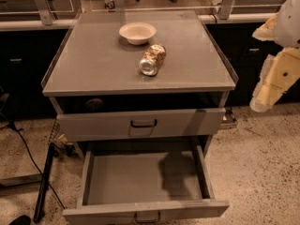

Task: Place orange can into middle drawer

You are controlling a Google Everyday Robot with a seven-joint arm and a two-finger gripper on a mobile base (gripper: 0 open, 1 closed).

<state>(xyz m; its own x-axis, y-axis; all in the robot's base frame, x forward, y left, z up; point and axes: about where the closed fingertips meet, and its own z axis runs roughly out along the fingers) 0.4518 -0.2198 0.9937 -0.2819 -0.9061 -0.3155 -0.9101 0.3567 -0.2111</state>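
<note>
The orange can (152, 59) lies on its side on the grey cabinet top (93, 64), one silver end facing me, just in front of the cream bowl (137, 32). The middle drawer (140, 177) is pulled far out below and its tray holds nothing; its front with a dark loop handle (146, 216) is at the bottom of the view. The matching drawer front one tier higher (140, 123) sticks out slightly. My gripper (272, 83), cream-coloured, hangs in the air at the right edge, right of the cabinet and apart from the can.
Dark cabinets and a counter run behind the grey cabinet. Black cables and a stand leg (44, 182) lie on the speckled floor at the left. Open floor (262, 172) lies to the right of the drawer.
</note>
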